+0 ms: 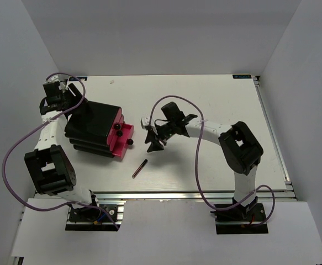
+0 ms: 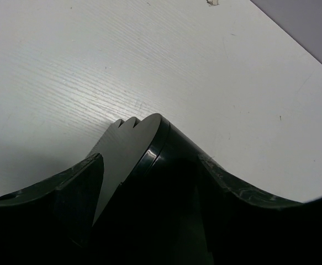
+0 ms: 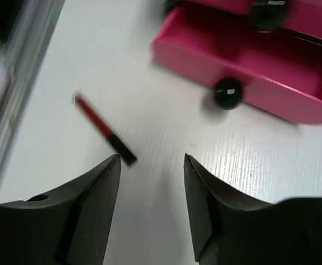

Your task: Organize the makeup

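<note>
The slim red-and-black pencil-like stick [image 1: 140,168] lies flat on the white bench [image 1: 216,99], a little below the centre of the top view, apart from the big black box [image 1: 94,124] at centre left. The lowest pink drawer [image 1: 122,138] of the box stands pulled out. The right end effector [image 3: 152,160] hangs over the bench with its fingers spread and nothing between them. The left end effector [image 2: 149,159] stands astride a corner of the box; I cannot tell if it presses it.
</note>
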Available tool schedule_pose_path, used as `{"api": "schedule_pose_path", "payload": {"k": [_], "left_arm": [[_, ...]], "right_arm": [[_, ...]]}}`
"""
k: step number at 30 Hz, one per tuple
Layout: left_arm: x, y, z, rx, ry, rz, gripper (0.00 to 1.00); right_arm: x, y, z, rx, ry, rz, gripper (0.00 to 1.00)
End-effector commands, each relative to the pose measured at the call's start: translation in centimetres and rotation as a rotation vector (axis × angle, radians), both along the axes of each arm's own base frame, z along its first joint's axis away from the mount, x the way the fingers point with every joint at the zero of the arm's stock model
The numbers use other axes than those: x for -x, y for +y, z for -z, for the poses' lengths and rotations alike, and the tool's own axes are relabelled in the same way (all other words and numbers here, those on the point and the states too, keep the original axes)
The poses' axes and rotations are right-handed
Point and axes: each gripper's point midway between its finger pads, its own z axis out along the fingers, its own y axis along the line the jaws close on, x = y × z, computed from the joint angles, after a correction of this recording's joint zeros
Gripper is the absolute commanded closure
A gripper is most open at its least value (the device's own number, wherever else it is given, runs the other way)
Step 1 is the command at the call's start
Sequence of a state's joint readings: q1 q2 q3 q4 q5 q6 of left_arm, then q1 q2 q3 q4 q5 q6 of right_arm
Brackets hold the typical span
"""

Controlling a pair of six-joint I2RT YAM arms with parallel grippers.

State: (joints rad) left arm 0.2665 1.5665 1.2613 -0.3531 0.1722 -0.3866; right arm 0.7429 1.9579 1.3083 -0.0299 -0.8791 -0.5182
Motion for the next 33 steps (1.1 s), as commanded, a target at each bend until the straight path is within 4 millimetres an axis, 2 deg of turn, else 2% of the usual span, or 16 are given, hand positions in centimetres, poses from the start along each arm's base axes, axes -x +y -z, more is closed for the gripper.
{"api": "schedule_pose_path", "payload": {"k": [1, 2, 4, 6, 7, 11, 14, 18, 19, 22, 27, 28, 29, 31, 33], "left_arm": [[1.3, -1.2, -4.2, 0.011, -0.054, 0.006, 0.24], [1.3, -1.0, -4.7, 0.001, -0.064, -0.006, 0.23], [1.7, 0.0, -6.3, -0.035, -0.092, -0.062, 0.21], [2.4, 0.9, -7.7, -0.058, -0.109, -0.119, 0.19], [2.9, 2.4, -8.5, -0.104, -0.111, -0.199, 0.15], [5.3, 5.0, -10.9, -0.175, -0.127, -0.361, 0.08], [6.8, 5.4, -12.5, -0.188, -0.154, -0.403, 0.06], [7.9, 3.5, -14.6, -0.147, -0.223, -0.338, 0.06], [8.6, 3.0, -15.6, -0.143, -0.255, -0.323, 0.06], [9.8, 1.4, -16.5, -0.118, -0.287, -0.262, 0.06], [12.8, -0.9, -18.5, -0.087, -0.35, -0.19, 0.07], [13.2, -1.0, -18.7, -0.086, -0.36, -0.191, 0.07], [14.1, -1.9, -19.5, -0.075, -0.393, -0.158, 0.07], [14.8, -3.0, -19.6, -0.06, -0.416, -0.112, 0.07], [15.9, -4.1, -19.8, -0.056, -0.462, -0.068, 0.08]], "right_arm": [[5.6, -3.5, 2.1, -0.003, -0.292, -0.455, 0.47], [6.5, -4.4, 2.9, 0.043, -0.278, -0.491, 0.47], [6.9, -4.5, 4.0, 0.073, -0.361, -0.546, 0.46], [7.2, -3.9, 4.5, 0.078, -0.413, -0.575, 0.45], [7.0, -3.6, 4.7, 0.089, -0.436, -0.585, 0.44], [7.1, -2.2, 5.0, 0.109, -0.466, -0.611, 0.44], [7.6, -1.1, 5.6, 0.129, -0.491, -0.635, 0.45], [8.2, -1.2, 7.3, 0.183, -0.488, -0.668, 0.48], [8.3, -1.4, 7.7, 0.196, -0.486, -0.673, 0.49], [8.4, -1.8, 8.4, 0.23, -0.499, -0.688, 0.53], [7.9, -3.0, 9.4, 0.299, -0.526, -0.689, 0.66], [7.9, -3.2, 9.5, 0.309, -0.525, -0.687, 0.7], [7.9, -3.4, 9.6, 0.317, -0.525, -0.687, 0.8], [7.7, -4.0, 9.6, 0.335, -0.528, -0.677, 0.94], [7.5, -4.2, 8.7, 0.318, -0.529, -0.658, 1.0]]}}
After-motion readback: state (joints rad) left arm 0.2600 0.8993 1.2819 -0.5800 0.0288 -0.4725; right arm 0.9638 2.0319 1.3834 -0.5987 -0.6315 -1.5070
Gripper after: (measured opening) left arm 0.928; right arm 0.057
